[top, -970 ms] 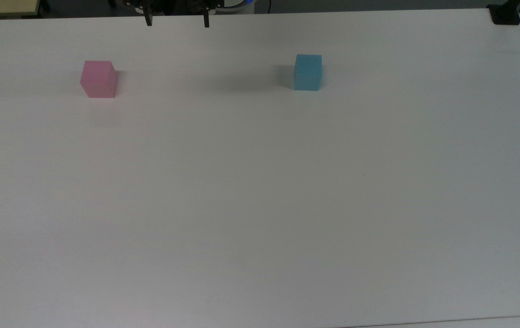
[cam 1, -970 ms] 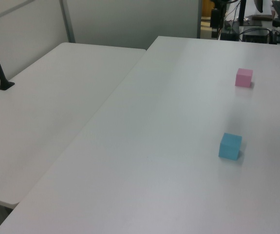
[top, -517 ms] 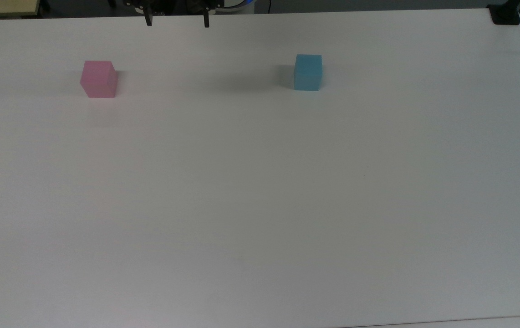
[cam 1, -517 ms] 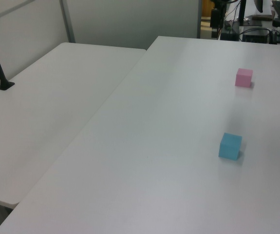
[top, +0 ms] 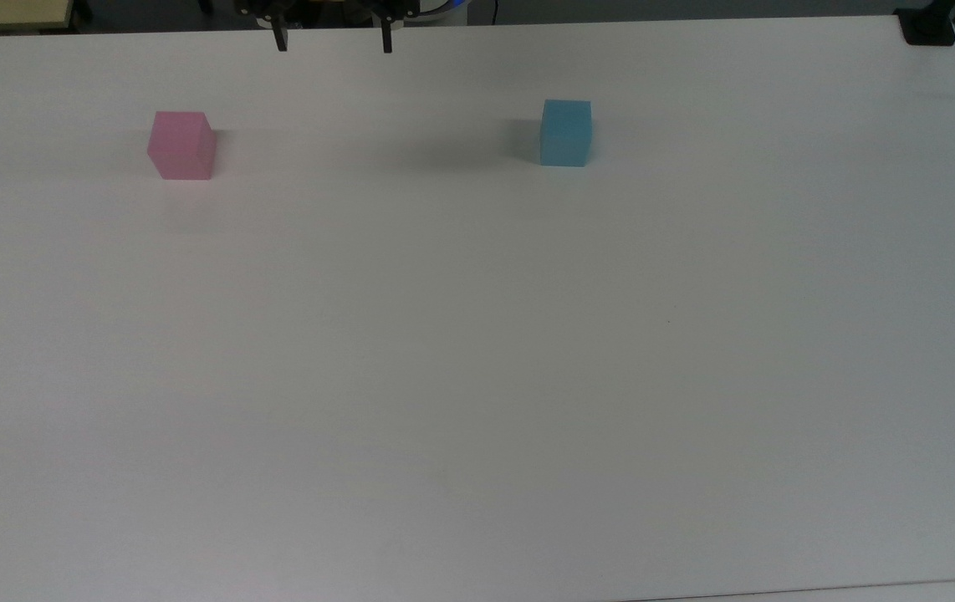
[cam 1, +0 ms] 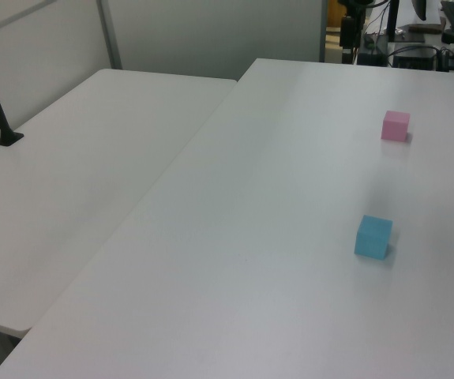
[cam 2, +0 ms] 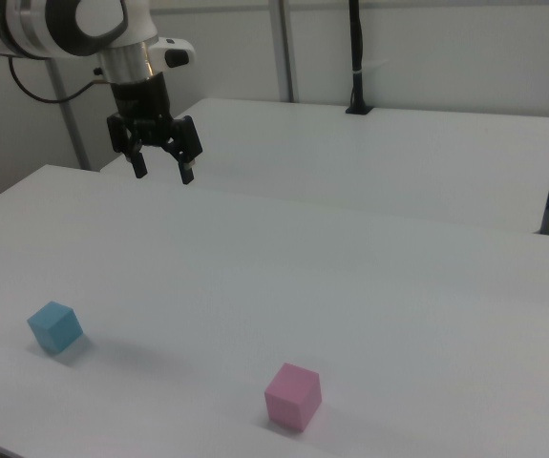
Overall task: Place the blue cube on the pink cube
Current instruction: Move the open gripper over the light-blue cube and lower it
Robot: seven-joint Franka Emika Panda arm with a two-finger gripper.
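High above the white table (cam 2: 369,277), the gripper (cam 2: 162,175) hangs with its two fingers spread wide apart and nothing between them. Two cubes sit on the tabletop below it, one of each colour, and neither is touched.

One blue cube (cam 2: 55,327) rests flat on the table, well below the gripper and off to the right view's left of it. In the top view the blue cube (top: 566,133) lies to the top view's right of the gripper (top: 333,46), nearer the camera than the fingertips.

One pink cube (cam 2: 293,396) stands on the table too, to the right view's right of the gripper and well apart from the blue one. In the top view the pink cube (top: 182,145) lies to the top view's left of the gripper. In the left view, the pink cube (cam 1: 395,125) sits farther back than the blue cube (cam 1: 373,237).
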